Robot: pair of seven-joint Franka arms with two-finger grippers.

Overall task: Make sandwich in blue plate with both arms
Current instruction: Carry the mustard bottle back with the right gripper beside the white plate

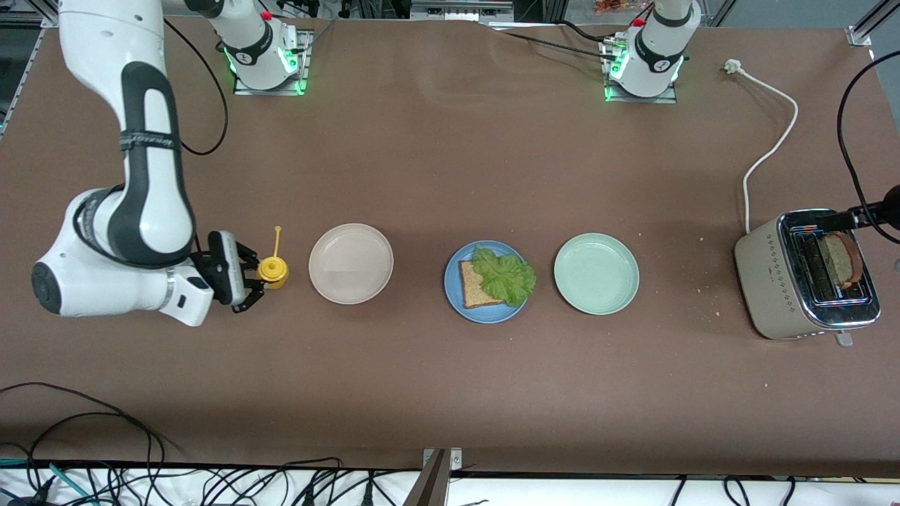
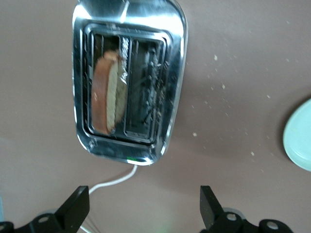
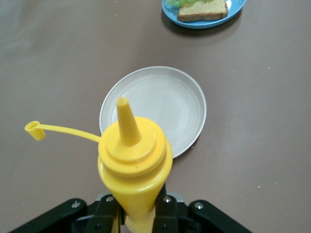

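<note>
The blue plate (image 1: 453, 292) sits mid-table with one slice of brown bread (image 1: 477, 287) and a green lettuce leaf (image 1: 505, 275) on top of it. The plate's edge (image 3: 204, 24) also shows in the right wrist view. A second slice of toast (image 1: 840, 258) stands in the toaster (image 1: 780, 281). My left gripper (image 2: 144, 201) hangs open over the toaster (image 2: 170, 73), with the toast (image 2: 104, 94) in one slot. My right gripper (image 1: 253, 274) is shut on a yellow squeeze bottle (image 3: 133, 160) beside the beige plate (image 1: 350, 263).
A pale green plate (image 1: 596, 273) lies between the blue plate and the toaster. The toaster's white cord (image 1: 770, 151) runs toward the left arm's base. Crumbs dot the table near the toaster. The bottle's cap (image 3: 33, 129) dangles on its strap.
</note>
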